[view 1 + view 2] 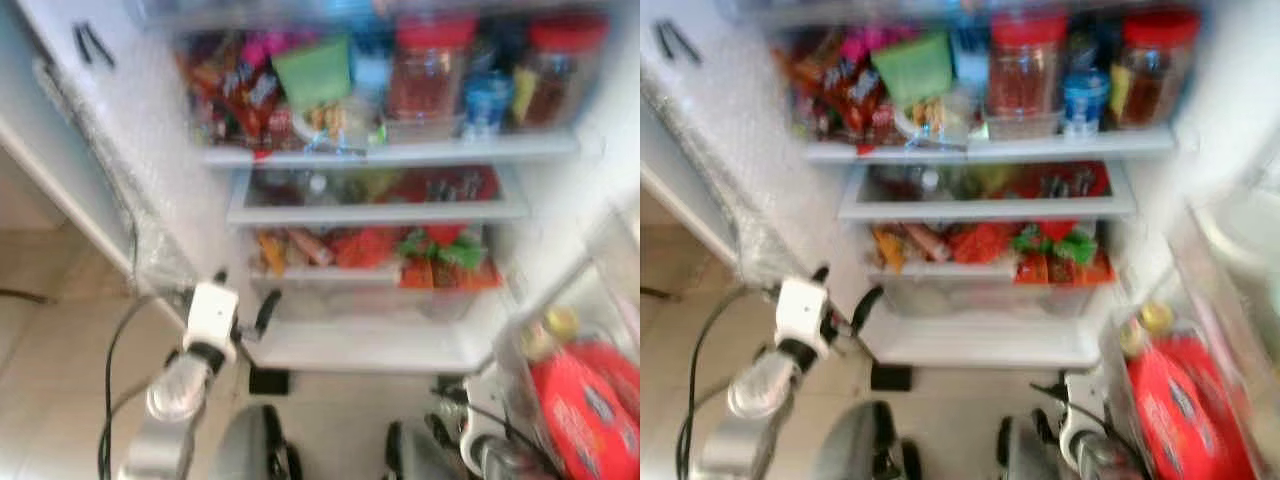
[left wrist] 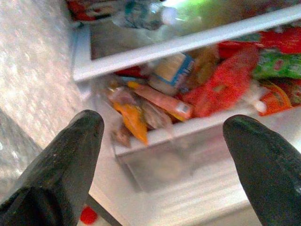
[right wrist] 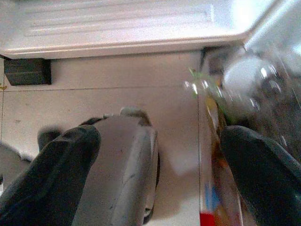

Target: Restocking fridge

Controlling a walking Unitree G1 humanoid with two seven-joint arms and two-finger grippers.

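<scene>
Left wrist view shows the left tool point(image 2: 162, 141) spread wide, empty, facing the fridge's snack-filled drawer point(image 1: 375, 265). Right tool point(image 3: 160, 155) spread too, low over the tiled floor point(image 3: 94, 99) beside the fridge door point(image 1: 570, 390).

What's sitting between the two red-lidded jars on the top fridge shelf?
Between the left red-lidded jar and the right red-lidded jar stands a blue can, seen in both eye views; blur hides its label.
</scene>
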